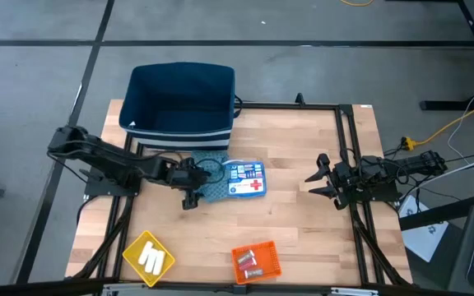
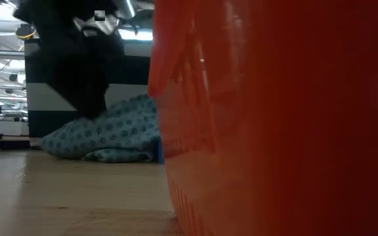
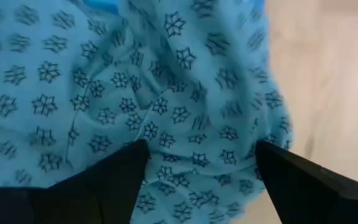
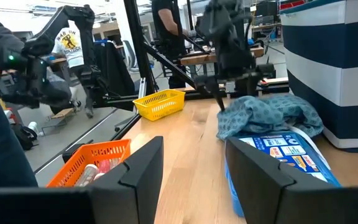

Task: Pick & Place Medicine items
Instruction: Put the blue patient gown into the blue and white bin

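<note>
The left end effector [image 1: 190,196] hovered with fingers spread wide over the crumpled teal star-patterned cloth [image 1: 211,182] on the wooden desk [image 1: 303,156], beside the flat blue-and-white box with a red cross [image 1: 246,179]. The right end effector [image 1: 317,182], also open and empty, waited well apart.

Cloth [image 1: 212,187] mid-table, box [image 1: 245,178] touching its right, bin [image 1: 179,100] behind — two trays [image 1: 148,257] [image 1: 254,261] along the front edge
</note>
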`<control>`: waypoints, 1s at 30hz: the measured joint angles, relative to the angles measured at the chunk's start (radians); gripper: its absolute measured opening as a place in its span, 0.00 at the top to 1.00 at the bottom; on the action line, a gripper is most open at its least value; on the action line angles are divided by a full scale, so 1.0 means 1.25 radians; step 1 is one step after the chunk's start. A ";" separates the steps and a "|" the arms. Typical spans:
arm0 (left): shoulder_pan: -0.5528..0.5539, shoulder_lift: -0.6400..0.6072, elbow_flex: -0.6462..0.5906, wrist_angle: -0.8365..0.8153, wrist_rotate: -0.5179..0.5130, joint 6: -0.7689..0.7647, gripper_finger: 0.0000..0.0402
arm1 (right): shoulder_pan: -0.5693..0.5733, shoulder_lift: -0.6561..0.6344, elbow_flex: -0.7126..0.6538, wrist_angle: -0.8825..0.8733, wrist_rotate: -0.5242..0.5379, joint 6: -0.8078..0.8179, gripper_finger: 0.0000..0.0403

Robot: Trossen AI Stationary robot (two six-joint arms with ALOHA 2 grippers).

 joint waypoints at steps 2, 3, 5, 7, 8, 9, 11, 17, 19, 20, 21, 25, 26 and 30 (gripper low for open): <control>0.014 0.041 0.001 0.012 0.016 0.038 0.24 | 0.000 0.000 0.000 0.000 0.000 0.000 0.56; 0.019 0.063 0.001 0.021 0.027 0.052 0.24 | 0.000 0.000 0.000 0.000 0.000 0.000 0.56; 0.025 0.108 0.002 0.049 0.048 0.077 0.24 | 0.000 0.000 0.000 0.000 0.000 0.000 0.56; 0.025 0.155 0.003 0.089 0.068 0.104 0.24 | 0.000 0.000 0.000 0.000 0.000 0.000 0.56; 0.025 0.176 0.003 0.109 0.078 0.114 0.24 | 0.000 0.000 0.000 0.000 0.000 0.000 0.56; 0.025 0.202 0.002 0.134 0.088 0.116 0.24 | 0.000 0.000 0.000 0.000 0.000 0.000 0.56; 0.025 0.249 0.002 0.168 0.099 0.115 0.24 | 0.000 0.000 0.000 0.000 0.000 0.000 0.56; 0.025 0.389 0.006 0.188 0.168 0.042 0.33 | 0.000 0.000 0.000 0.000 0.000 0.000 0.56; 0.027 0.417 0.007 0.197 0.196 0.012 0.43 | 0.000 0.000 0.000 0.000 0.000 0.000 0.56; 0.027 0.427 0.008 0.201 0.206 0.001 0.49 | 0.000 0.000 0.000 0.000 0.000 0.000 0.56; 0.027 0.431 0.008 0.203 0.210 -0.008 0.56 | 0.000 0.000 0.000 0.000 0.000 0.000 0.56; 0.035 0.418 0.005 0.215 0.241 -0.034 0.84 | 0.000 0.000 0.000 0.000 0.000 0.000 0.56; 0.039 0.411 0.005 0.217 0.256 -0.036 0.90 | 0.000 0.000 0.000 0.000 0.000 0.000 0.56; 0.074 0.388 0.035 0.208 0.362 -0.086 0.96 | 0.000 0.000 0.000 0.000 0.000 0.000 0.56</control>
